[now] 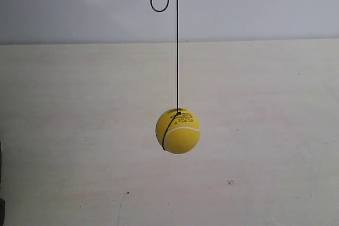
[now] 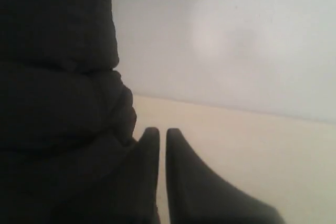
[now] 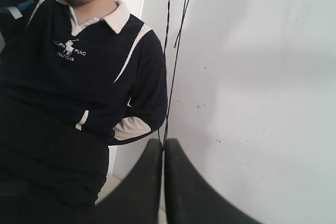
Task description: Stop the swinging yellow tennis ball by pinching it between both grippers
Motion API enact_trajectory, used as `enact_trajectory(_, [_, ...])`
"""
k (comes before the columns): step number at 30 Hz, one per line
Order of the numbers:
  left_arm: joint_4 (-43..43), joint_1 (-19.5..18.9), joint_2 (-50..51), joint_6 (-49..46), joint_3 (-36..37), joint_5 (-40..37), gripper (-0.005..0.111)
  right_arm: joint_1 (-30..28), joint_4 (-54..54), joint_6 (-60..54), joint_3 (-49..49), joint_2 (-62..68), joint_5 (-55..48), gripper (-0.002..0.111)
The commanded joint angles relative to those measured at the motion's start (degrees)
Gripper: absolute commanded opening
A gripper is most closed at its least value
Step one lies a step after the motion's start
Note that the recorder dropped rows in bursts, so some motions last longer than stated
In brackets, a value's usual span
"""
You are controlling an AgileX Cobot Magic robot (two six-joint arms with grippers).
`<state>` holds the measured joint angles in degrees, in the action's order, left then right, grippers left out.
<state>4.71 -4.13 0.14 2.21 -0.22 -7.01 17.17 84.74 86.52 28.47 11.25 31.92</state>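
With the left gripper (image 2: 163, 132) closed on nothing, the yellow tennis ball (image 1: 178, 130) hanging by its string (image 1: 177, 51) above the table (image 1: 53, 130), and the right gripper (image 3: 164, 143) closed too, we should approach level from both sides and meet its widest part together.

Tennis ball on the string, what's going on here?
The yellow tennis ball hangs on a black string above the pale table, with nothing touching it. Neither gripper has reached it: the left gripper and the right gripper have their jaws nearly together and empty. A person in a dark polo shirt is beside the string.
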Motion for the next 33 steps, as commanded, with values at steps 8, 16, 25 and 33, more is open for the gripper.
enact_trajectory(8, [-2.8, -0.7, -0.1, -3.9, 0.2, -10.3, 0.005, 0.0, -0.4, 0.1, 0.2, -0.3, -0.2, 0.000])
enact_trajectory(16, [-2.8, -0.7, -0.1, -3.9, 0.2, -10.1, 0.005, 0.0, -0.4, 0.2, 0.2, -0.3, -0.2, 0.000])
enact_trajectory(25, [-2.8, -0.7, -0.1, -3.9, 0.2, -9.7, 0.005, 0.0, -0.4, 0.2, 0.2, -0.3, 0.2, 0.000])
enact_trajectory(33, [-2.8, -0.7, -0.1, -3.9, 0.2, -9.7, 0.005, 0.0, -0.4, 0.2, 0.2, -0.3, 0.2, 0.000])
